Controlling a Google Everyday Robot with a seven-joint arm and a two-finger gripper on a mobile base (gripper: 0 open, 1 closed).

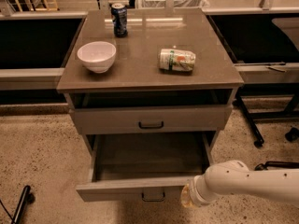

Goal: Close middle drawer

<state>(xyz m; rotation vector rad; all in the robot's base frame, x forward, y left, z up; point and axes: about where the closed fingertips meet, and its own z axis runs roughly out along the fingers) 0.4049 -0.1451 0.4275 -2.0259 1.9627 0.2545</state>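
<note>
The middle drawer (126, 189) is pulled far out of the grey-brown cabinet. Its low front panel faces me, with a small dark pull (153, 197) at centre, and its deep grey tray (149, 155) holds nothing. My gripper (186, 197) is at the end of the white arm (252, 183) that reaches in from the right. It sits against the right part of the drawer's front panel, just right of the pull.
The taller top drawer (149, 119) is shut above. On the cabinet top (140, 66) are a white bowl (96, 56), an upright dark can (119, 19) and a can lying on its side (176, 60). Black chair legs (254, 125) stand at right, and a dark pole (21, 204) at lower left.
</note>
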